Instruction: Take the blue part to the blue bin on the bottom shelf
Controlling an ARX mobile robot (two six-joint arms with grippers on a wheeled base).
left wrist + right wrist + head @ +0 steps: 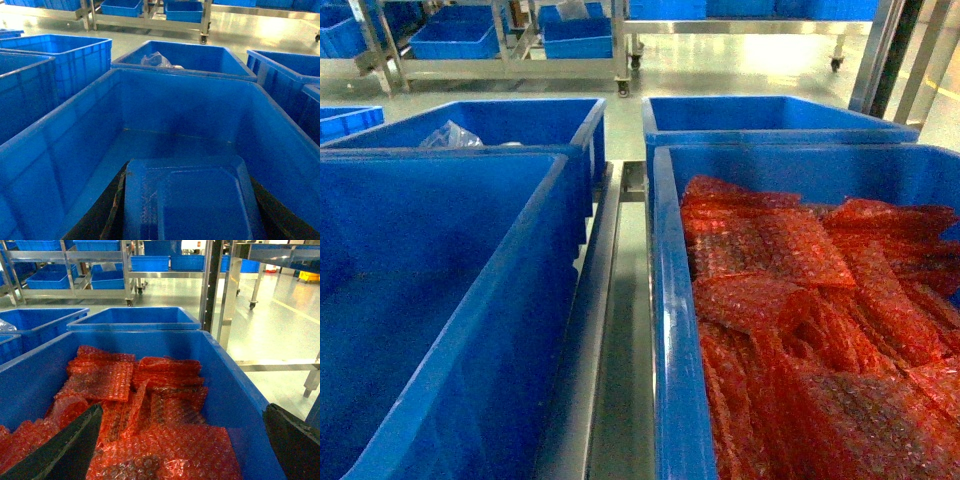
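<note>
carry step: left gripper [192,210], fingers grasping the blue part [192,200], hangs over the empty blue bin [75,150]; next, lower and release; right gripper [180,440] fingers released above red bubble-wrap bags [150,405].

Head camera high, slanting down over two front blue bins, left wrist camera close above the empty bin [165,135], facing forward, right wrist camera low over the red-wrap bin [235,390], both bins shared with head view
</note>
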